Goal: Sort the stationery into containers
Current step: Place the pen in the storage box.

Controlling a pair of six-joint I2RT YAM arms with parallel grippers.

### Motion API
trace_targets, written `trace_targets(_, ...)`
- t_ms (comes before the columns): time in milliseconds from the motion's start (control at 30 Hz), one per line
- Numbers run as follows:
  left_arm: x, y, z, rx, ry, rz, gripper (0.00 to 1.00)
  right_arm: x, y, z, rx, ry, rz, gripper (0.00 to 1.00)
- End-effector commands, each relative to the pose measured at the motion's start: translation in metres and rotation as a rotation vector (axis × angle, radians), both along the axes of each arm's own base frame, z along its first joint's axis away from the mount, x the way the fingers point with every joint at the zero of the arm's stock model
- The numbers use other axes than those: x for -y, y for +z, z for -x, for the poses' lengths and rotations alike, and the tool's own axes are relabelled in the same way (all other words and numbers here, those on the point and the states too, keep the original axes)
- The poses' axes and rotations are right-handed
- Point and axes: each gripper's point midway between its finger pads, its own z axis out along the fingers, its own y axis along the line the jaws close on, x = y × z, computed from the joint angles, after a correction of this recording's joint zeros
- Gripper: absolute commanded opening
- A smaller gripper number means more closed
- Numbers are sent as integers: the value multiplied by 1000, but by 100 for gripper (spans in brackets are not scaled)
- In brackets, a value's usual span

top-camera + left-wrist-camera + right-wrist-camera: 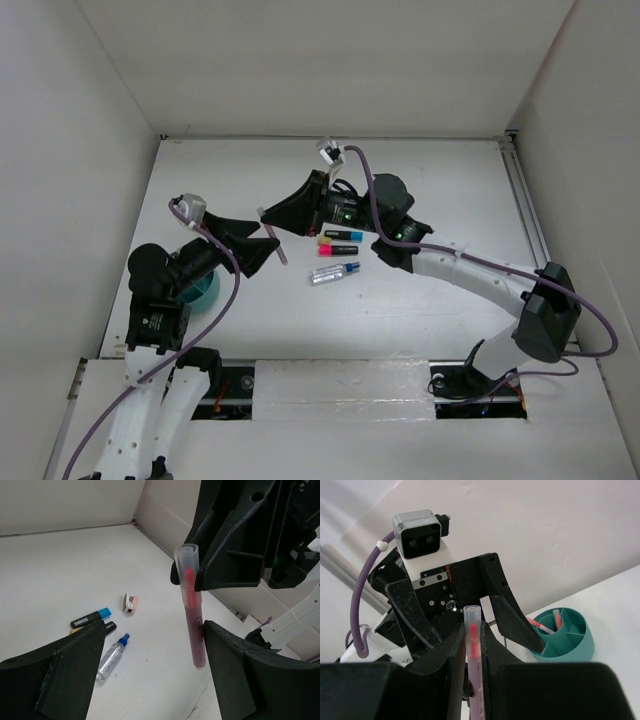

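A pink pen with a clear cap (192,615) hangs upright in mid-air. My right gripper (472,636) is shut on its upper part. My left gripper (150,652) is open, its fingers either side of the pen's lower end, and the pen (273,238) stands close against the right-hand finger (231,655). A blue-tipped black marker (343,235), a pink-tipped marker (337,249) and a clear blue-capped bottle (334,273) lie on the table. A small pinkish eraser (131,603) lies beyond them. The teal cup (561,641) has compartments and holds two pink pens.
The teal cup (205,290) sits at the left near the left arm's base, partly hidden by that arm. White walls enclose the table on the left, back and right. A metal rail (525,215) runs along the right edge.
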Motion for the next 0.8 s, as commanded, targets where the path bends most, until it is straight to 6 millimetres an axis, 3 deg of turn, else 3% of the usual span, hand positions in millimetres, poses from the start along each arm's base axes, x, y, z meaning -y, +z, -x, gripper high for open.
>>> trace_targets(0,-3,16,-1,62,23,-3,73,-1,15,23,62,107,-71,0)
trace_targets(233,1,23,10,103,-20,-4,69,-11,3,20,49,106,-62,0)
trace_targets(500,3,24,13,112,-43,-7,32,-14,2,19,41,120,-69,0)
trace_targets(667,4,22,13,104,-52,-9,0,-16,2,17,41,120,-69,0)
trace_targets(767,3,22,11,103,-43,-8,0,-16,2,17,41,120,-69,0)
